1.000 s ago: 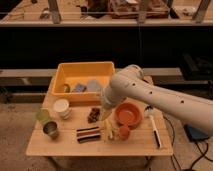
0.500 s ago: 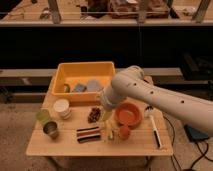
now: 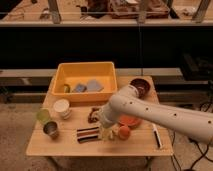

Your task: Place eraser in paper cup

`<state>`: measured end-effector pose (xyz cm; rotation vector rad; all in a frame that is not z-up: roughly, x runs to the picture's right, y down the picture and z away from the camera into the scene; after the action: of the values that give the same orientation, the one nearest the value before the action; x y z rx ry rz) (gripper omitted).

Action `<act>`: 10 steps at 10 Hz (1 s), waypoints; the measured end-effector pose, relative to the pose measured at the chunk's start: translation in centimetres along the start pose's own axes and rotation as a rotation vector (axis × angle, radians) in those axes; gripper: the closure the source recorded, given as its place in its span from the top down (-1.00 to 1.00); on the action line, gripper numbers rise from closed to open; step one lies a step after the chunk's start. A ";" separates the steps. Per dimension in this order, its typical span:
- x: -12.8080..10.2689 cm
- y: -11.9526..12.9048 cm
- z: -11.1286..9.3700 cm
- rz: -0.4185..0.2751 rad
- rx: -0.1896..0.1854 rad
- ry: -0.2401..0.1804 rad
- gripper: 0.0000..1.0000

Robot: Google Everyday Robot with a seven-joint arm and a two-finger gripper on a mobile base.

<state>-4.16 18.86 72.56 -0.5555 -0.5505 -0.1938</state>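
Eraser (image 3: 88, 134): lies flat on the desk (image 3: 45, 146), striped face up, just to the camera-left of the gripper (image 3: 106, 132); not lifted; contact with the gripper impossible to tell.

Paper cup (image 3: 62, 107): stands upright, mouth open, farther left of the gripper and behind it, beyond the eraser and apart from it.

Gripper: hangs low over the front half of the desk at the end of the white arm (image 3: 150, 112), pointing down, between the eraser and a small orange ball (image 3: 124, 132); open or closed: cannot tell.

Surroundings: green cup (image 3: 43, 115) and metal cup (image 3: 50, 129) farther left of the gripper than the paper cup; orange plate (image 3: 133, 121) just to its right; yellow bin (image 3: 65, 75) behind it.

Step in hand, as judged: approach to the grasp, with nothing carried yet.

Next move, as judged: calls for a small shift left to centre over the eraser, closing across its narrow width, then a lift clear of the desk and a carry back and left to the paper cup, avoiding the two neighbouring cups. Probably also calls for tipping the long block end-down before release.
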 end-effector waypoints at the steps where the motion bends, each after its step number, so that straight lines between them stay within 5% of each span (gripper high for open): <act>1: -0.1 0.8 1.8 -0.007 -0.011 0.003 0.30; 6: -1.3 0.8 6.5 -0.023 -0.058 -0.028 0.30; 10: -0.8 0.2 8.5 -0.020 -0.086 0.004 0.30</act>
<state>-8.57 23.73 78.07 -0.6332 -0.5457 -0.2384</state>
